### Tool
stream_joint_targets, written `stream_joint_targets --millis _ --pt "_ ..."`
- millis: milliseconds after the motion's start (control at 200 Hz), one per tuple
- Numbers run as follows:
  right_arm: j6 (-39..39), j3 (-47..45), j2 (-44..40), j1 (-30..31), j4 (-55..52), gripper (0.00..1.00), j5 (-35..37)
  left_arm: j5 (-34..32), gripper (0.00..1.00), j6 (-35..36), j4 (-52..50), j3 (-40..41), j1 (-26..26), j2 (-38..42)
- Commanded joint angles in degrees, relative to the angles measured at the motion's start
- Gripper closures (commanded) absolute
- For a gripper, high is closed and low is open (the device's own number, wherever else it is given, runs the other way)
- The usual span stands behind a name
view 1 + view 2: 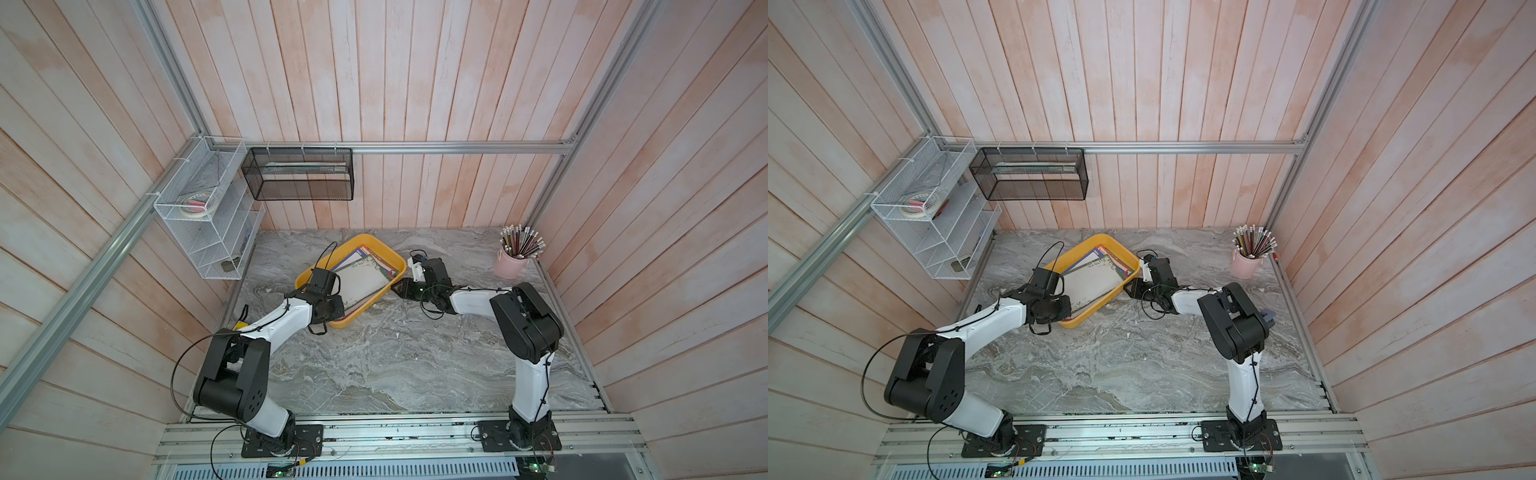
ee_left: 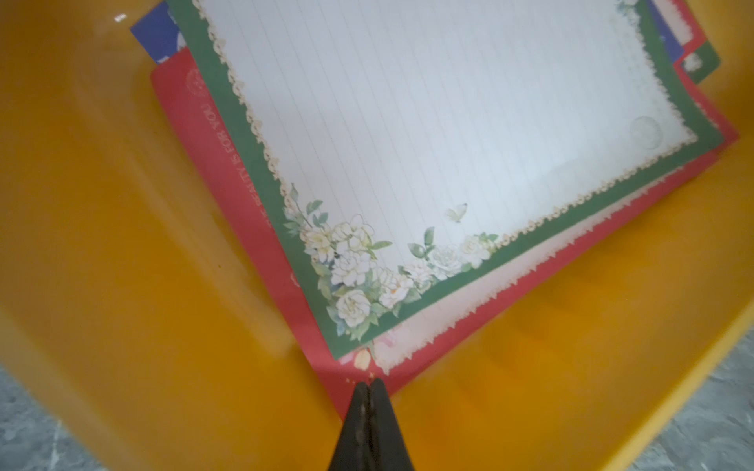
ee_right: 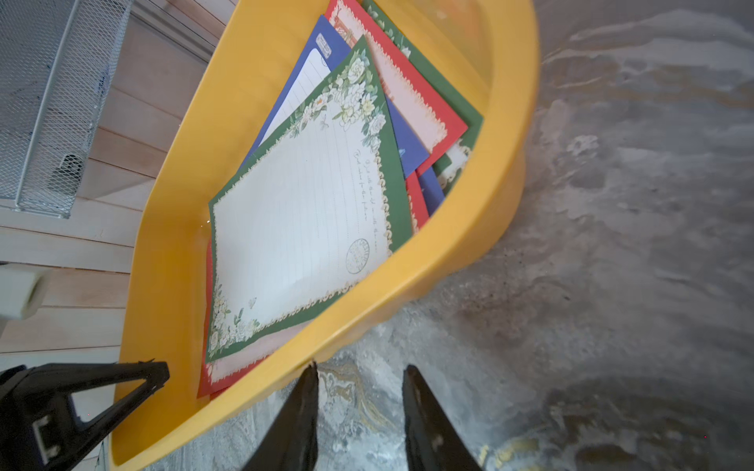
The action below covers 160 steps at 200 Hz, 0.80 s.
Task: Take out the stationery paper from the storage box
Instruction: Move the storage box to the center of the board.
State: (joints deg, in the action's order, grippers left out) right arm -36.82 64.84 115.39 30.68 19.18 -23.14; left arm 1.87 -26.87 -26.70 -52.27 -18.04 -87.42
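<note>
The yellow storage box [image 1: 361, 237] [image 1: 1098, 237] sits at an angle on the marble table, near the back. Inside lies the stationery paper [image 1: 363, 284] [image 1: 1092, 282], several fanned sheets: a green-bordered one [image 2: 408, 122] [image 3: 293, 228] on top, with red [image 2: 191, 134] and blue under it. My left gripper [image 2: 369, 383] [image 1: 338, 305] reaches into the box's near corner. It is shut, tips above the red sheet's corner, not touching it. My right gripper [image 3: 361, 367] [image 1: 399, 287] is open outside the box's right wall [image 3: 489, 204], one fingertip touching it, with bare table between the jaws.
A pink cup of pencils [image 1: 513, 259] stands at the back right. A white wire rack [image 1: 208, 220] and a black mesh basket [image 1: 299, 174] hang on the walls at the back left. Marble tabletop [image 1: 395, 353] stretches in front of the box.
</note>
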Motion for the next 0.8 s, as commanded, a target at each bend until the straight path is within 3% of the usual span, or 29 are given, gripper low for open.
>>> stream_joint_targets --millis 0,795 --pt "1.28 1.86 1.59 0.34 -1.74 0.63 -2.23 2.61 0.94 -2.66 -2.04 2.19 -1.62 3.29" --pt "2.47 -1.51 -1.25 2.88 -4.68 0.63 -5.59 6.92 0.94 -12.44 -5.1 8.49 -13.87 16.56"
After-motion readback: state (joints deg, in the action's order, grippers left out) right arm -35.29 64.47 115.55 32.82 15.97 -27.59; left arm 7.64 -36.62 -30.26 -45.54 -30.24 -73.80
